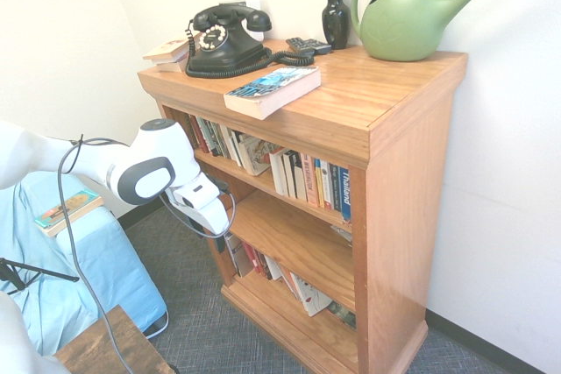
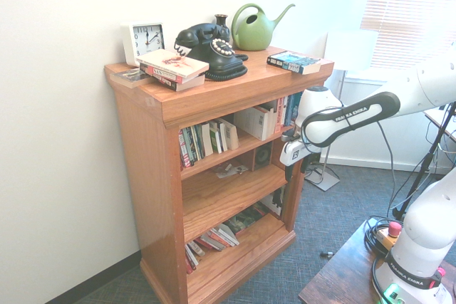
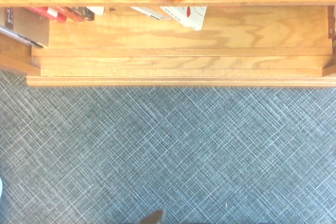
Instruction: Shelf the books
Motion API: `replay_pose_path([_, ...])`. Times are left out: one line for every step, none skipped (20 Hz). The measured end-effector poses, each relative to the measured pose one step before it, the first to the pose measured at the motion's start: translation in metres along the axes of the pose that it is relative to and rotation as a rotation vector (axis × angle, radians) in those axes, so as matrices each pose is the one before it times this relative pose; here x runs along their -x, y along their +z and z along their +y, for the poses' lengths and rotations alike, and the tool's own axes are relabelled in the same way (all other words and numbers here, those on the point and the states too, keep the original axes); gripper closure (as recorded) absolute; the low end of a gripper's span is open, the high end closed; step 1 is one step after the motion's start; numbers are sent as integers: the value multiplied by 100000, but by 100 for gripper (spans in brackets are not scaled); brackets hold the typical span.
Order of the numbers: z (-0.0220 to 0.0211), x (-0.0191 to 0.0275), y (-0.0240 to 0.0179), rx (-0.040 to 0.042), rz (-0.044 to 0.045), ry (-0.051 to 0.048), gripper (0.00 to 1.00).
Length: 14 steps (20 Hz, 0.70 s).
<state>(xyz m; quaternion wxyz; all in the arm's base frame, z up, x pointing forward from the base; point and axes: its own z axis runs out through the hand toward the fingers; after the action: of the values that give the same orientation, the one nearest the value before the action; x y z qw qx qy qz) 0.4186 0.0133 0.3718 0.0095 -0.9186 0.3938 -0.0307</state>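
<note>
At the front edge of the bookcase top (image 1: 386,85), near one corner, lay the book (image 1: 273,90), a thick paperback with a blue-and-black picture cover and cream page edges, flat and untouched. The gripper (image 1: 217,223) hung in front of the shelves, pointing at the carpet (image 3: 168,150), jaws spread wide, holding nothing.

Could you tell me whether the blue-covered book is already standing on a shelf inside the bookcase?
No, the book lies flat on top of the bookcase, in front of the black telephone.
</note>
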Motion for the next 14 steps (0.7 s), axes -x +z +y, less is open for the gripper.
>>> replay_pose_path([6,3,74,180,-183,69,0])
replay_pose_path([32,29,38,306,-258,387,0])
replay_pose_path([0,0,-2,31,30,424,0])
replay_pose_path([-1,-1,10,16,-18,33,0])
replay_pose_path([0,0,34,57,-59,116,0])
replay_pose_path([0,-1,6,12,-5,121,0])
replay_pose_path([0,-3,-6,57,83,161,0])
replay_pose_path([2,-31,-74,235,605,208,0])
replay_pose_path([2,-50,-221,304,1377,445,0])
replay_pose_path([5,-15,-314,159,1478,384,0])
replay_pose_path([12,7,-382,-111,1342,336,0])
replay_pose_path([16,4,-446,-309,1279,416,0])
replay_pose_path([54,-32,-417,-238,1297,273,0])
replay_pose_path([127,-106,-429,95,1748,410,0])
